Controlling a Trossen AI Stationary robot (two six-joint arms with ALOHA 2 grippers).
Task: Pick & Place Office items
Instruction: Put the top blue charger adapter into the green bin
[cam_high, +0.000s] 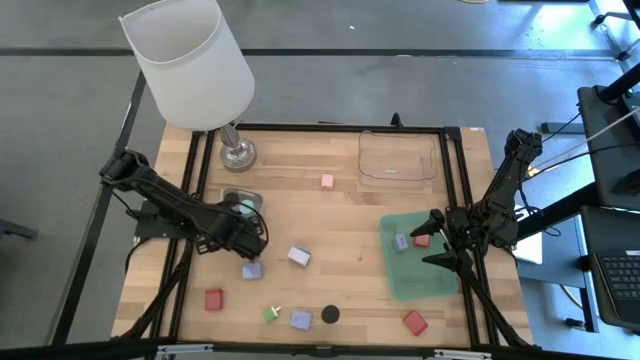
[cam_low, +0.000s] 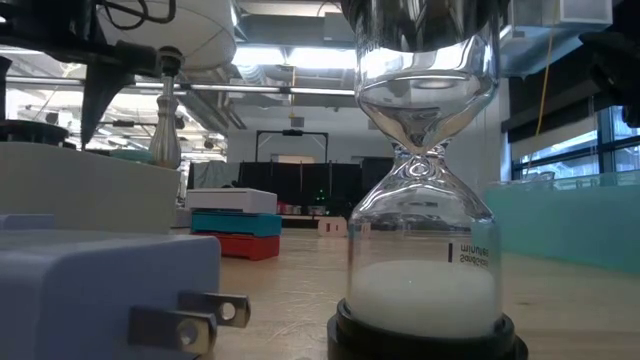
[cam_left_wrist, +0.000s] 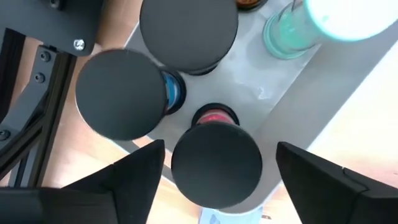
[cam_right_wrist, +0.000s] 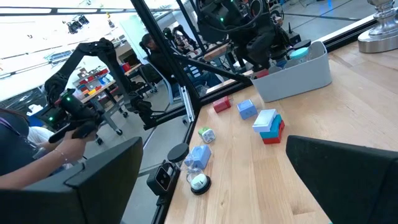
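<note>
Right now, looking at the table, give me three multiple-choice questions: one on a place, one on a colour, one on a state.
1. The right gripper, over the green tray, has its jaws:
A open and empty
B shut on a block
C shut on a cap
2. The pink block lies:
A in the green tray
B on the bare table beside the clear tray
C in the clear tray
3. The round cap near the front edge is:
A white
B yellow
C black

Answers: 1 A, its fingers stand wide with nothing between; 2 B, wood shows all round it; 3 C, a dark disc.
</note>
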